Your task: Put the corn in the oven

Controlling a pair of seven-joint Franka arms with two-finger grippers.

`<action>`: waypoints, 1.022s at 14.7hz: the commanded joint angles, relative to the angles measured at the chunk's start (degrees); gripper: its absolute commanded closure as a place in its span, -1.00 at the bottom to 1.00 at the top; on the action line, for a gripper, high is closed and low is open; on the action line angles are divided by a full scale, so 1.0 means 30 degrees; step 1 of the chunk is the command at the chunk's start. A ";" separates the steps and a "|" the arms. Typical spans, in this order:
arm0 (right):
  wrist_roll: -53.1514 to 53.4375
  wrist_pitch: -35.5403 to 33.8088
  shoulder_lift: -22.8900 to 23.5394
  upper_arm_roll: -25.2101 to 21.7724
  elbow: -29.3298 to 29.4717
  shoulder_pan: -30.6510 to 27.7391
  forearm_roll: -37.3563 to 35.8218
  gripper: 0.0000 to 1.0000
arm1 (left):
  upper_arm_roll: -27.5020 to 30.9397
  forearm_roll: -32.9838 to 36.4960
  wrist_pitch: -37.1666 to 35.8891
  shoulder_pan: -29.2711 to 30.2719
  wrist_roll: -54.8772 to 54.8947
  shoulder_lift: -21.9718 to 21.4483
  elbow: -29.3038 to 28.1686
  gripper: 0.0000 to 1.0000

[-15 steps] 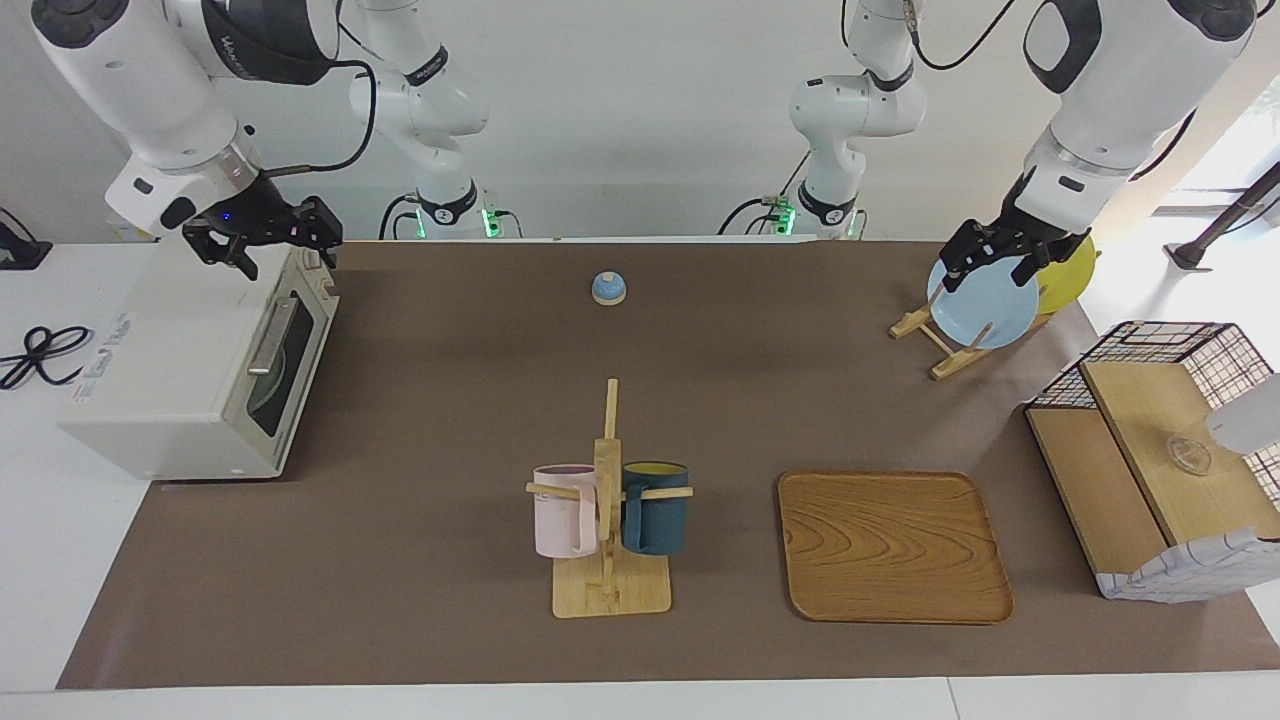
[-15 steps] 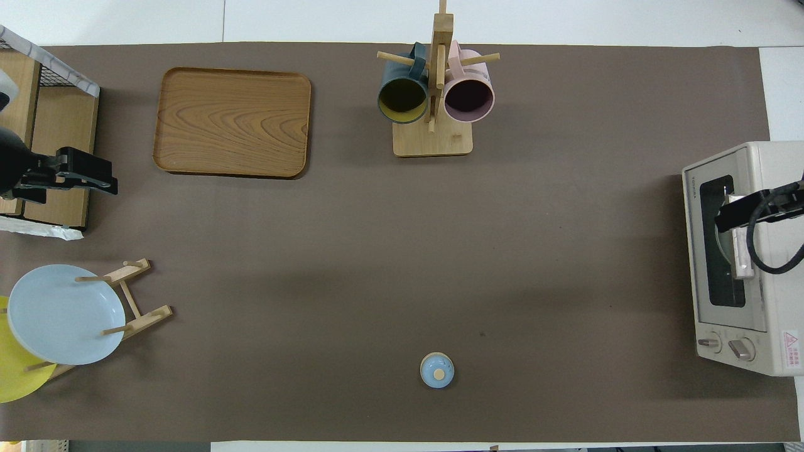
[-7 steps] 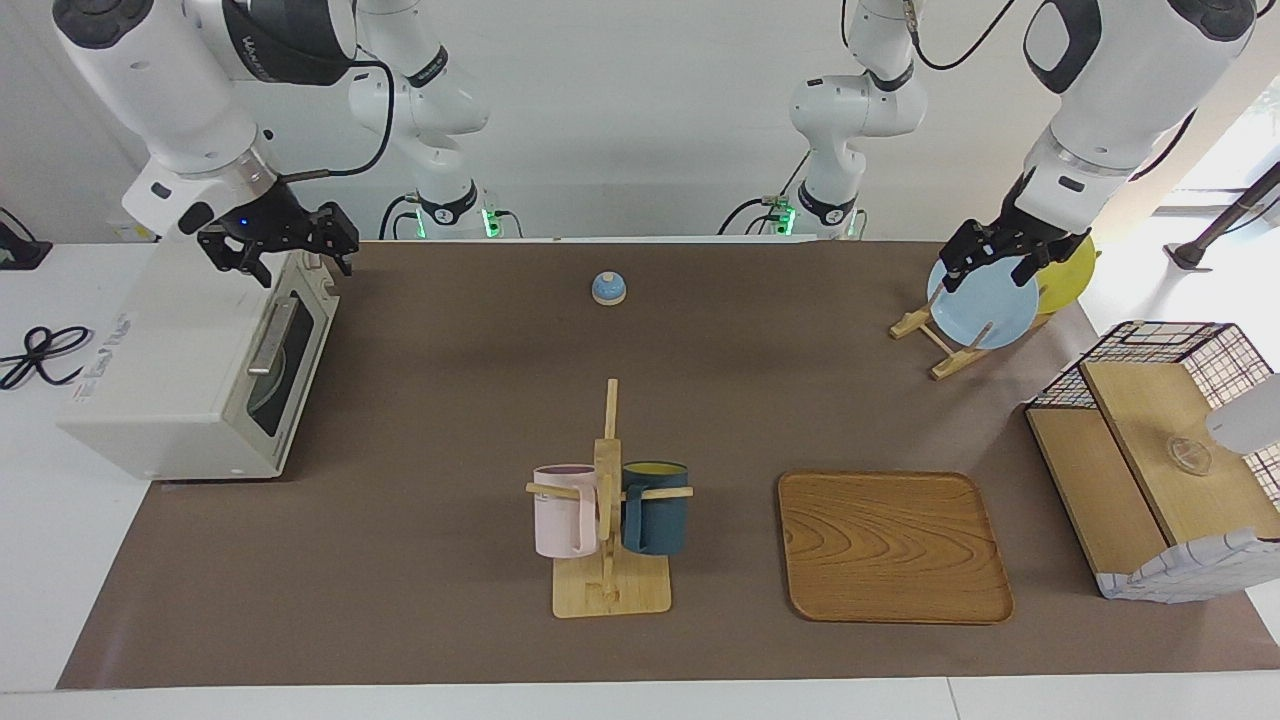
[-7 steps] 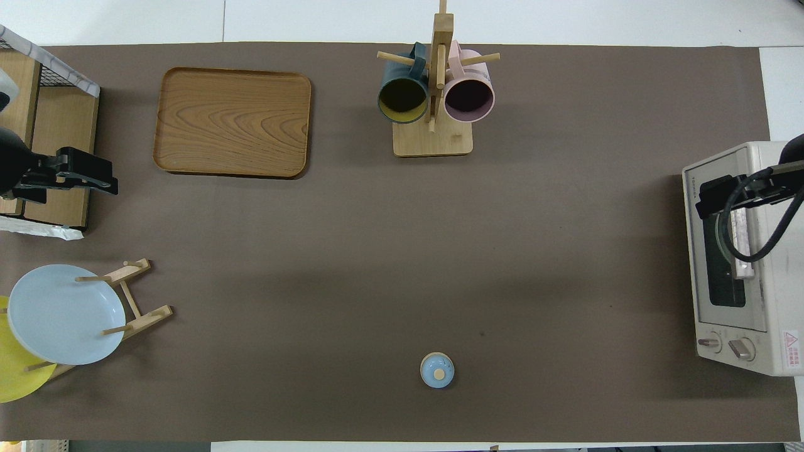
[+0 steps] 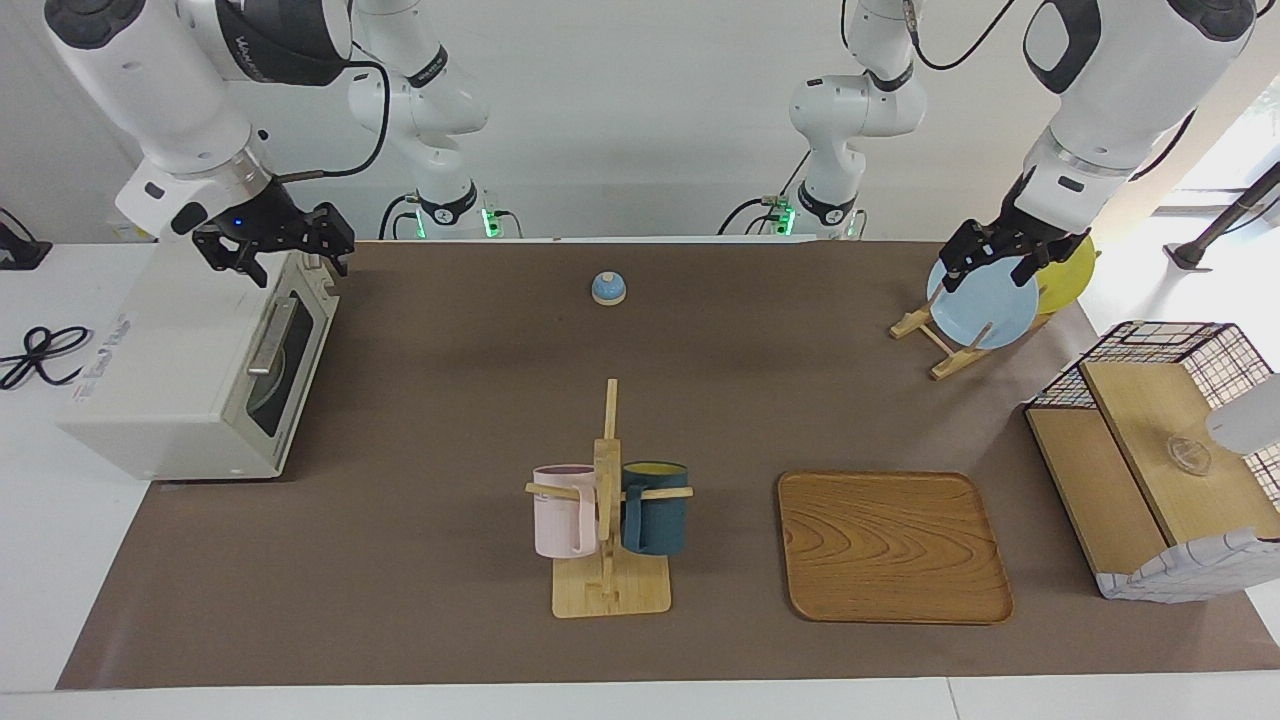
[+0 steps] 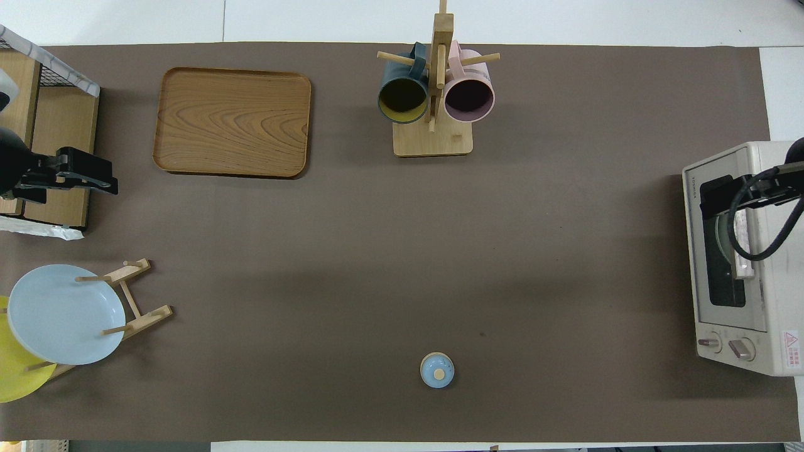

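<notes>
The cream-white oven (image 5: pixel 170 380) stands at the right arm's end of the table with its dark glass door shut; it also shows in the overhead view (image 6: pixel 776 270). The corn does not show in either view. My right gripper (image 5: pixel 292 266) hangs open and empty just above the oven's top edge by the door, and also shows in the overhead view (image 6: pixel 713 194). My left gripper (image 5: pixel 985 277) waits open and empty to one side of a blue plate (image 5: pixel 985 312) at the left arm's end.
The blue plate and a yellow plate (image 5: pixel 1070 268) stand in a wooden rack. A mug tree (image 5: pixel 608 520) with two mugs, a wooden tray (image 5: pixel 890 545), a wire basket with wooden shelves (image 5: pixel 1150 440) and a small blue knobbed lid (image 5: pixel 608 288) sit on the brown mat.
My right gripper has shifted a little toward the door edge and farther along it. The left arm has not moved.
</notes>
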 commanded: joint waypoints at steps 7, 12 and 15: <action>0.0181 -0.0139 -0.0265 0.0076 0.0243 -0.0176 0.0326 -1.00 | -0.0106 0.0256 -0.0263 0.0135 0.0037 -0.0297 -0.0182 -1.00; 0.0152 -0.0168 -0.0294 0.0076 0.0184 -0.0236 0.0326 -1.00 | -0.0106 0.0256 -0.0263 0.0135 0.0037 -0.0297 -0.0182 -1.00; 0.0152 -0.0168 -0.0294 0.0047 0.0184 -0.0236 0.0327 -1.00 | -0.0106 0.0256 -0.0263 0.0135 0.0037 -0.0297 -0.0182 -1.00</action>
